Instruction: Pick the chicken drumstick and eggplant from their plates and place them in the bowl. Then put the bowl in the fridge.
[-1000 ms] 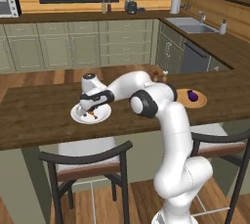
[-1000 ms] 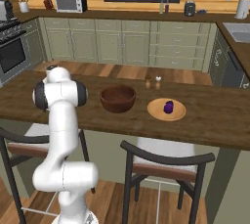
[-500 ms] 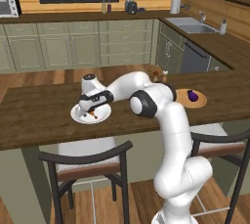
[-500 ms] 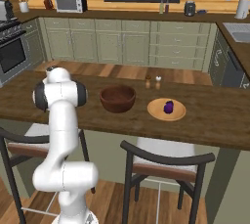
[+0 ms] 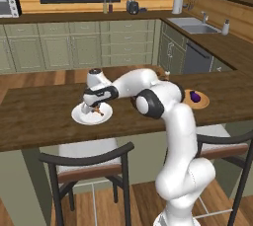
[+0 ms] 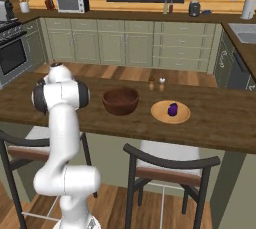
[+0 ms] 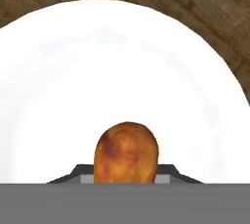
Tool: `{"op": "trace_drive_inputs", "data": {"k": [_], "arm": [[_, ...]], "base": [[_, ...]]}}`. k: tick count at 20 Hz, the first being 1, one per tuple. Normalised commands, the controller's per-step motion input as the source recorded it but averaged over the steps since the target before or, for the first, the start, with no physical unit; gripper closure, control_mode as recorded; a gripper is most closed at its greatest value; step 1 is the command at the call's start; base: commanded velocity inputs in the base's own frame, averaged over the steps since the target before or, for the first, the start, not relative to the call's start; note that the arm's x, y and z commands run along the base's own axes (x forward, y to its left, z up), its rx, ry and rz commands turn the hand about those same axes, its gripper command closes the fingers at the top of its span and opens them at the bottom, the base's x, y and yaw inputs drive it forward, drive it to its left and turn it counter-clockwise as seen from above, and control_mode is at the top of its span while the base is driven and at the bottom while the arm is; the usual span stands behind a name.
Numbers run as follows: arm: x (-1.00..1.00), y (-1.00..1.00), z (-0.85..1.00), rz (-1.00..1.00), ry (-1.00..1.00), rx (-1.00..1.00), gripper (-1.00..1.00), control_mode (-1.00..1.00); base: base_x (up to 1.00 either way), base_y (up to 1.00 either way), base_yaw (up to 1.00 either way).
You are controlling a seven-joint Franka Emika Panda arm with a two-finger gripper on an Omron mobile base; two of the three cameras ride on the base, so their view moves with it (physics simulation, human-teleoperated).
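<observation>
Dark wooden tabletop [image 5: 44, 116] carries the round white plate [image 5: 79, 117] at left; the tool [image 5: 93, 109] straddles the small orange-brown chicken drumstick [image 7: 126, 152] there, closure unclear. Lifting before gripping firmly could drop it.

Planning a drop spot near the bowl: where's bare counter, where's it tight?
Bare wood: left of the bowl toward the arm, the front strip before the bowl and tan plate, and right of that plate. Tight: between bowl and tan plate, with the shakers just behind. The white plate is busy: the end effector is at the drumstick.
</observation>
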Motion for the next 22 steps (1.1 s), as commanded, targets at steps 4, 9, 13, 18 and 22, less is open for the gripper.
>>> {"op": "trace_drive_inputs", "data": {"k": [4, 9, 13, 18, 22], "arm": [[-0.58, -0.41, 1.00, 0.08, -0.04, 0.00, 1.00, -1.00], [-0.74, -0.75, 0.80, 0.08, -0.03, 0.00, 1.00, -1.00], [-0.73, -0.98, 0.42, 0.02, -0.09, 0.00, 1.00, -1.00], [-0.19, -1.00, 0.54, 0.00, -0.01, 0.00, 1.00, -1.00], [0.16, -0.97, 0.36, 0.00, 0.00, 0.00, 1.00, -1.00]], "base": [[0.00, 0.00, 0.00], [0.00, 0.00, 0.00], [0.00, 0.00, 0.00], [0.00, 0.00, 0.00], [0.00, 0.00, 0.00]]}}
